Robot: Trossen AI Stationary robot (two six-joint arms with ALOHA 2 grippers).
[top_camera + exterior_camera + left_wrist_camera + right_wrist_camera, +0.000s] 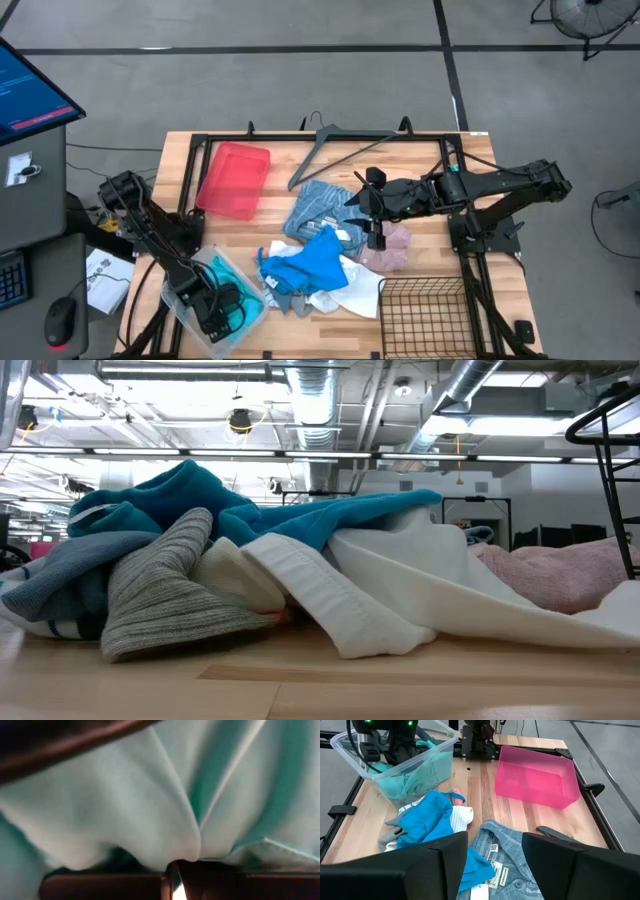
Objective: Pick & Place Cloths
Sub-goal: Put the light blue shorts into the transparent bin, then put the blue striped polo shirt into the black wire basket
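Observation:
The cloths lie heaped mid-table: a deeper blue one [318, 260] on top, white [355, 292] and grey [285, 300] toward the near edge, pale pink [392, 250] on the right, and blue-striped [320, 205] on the far side. The turquoise cloth [415, 775] lies in a clear plastic bin [190, 300] at the near left corner. My left gripper [222, 305] is down inside that bin, shut on the turquoise cloth. My right gripper [495, 862] hovers open above the striped cloth [507, 852], touching nothing. My left gripper comes from above, pointing down into the bin, and pinches a fold of the turquoise cloth [192, 851] between its two fingers [125, 885]. The cloth bulges out around the fingers and rests in the bin.
A red plastic tray [235, 180] sits at the far left of the table, with a grey hanger [335, 150] along the far edge. A black wire basket [425, 315] stands at the near right corner. Bare wood shows between the tray and the bin.

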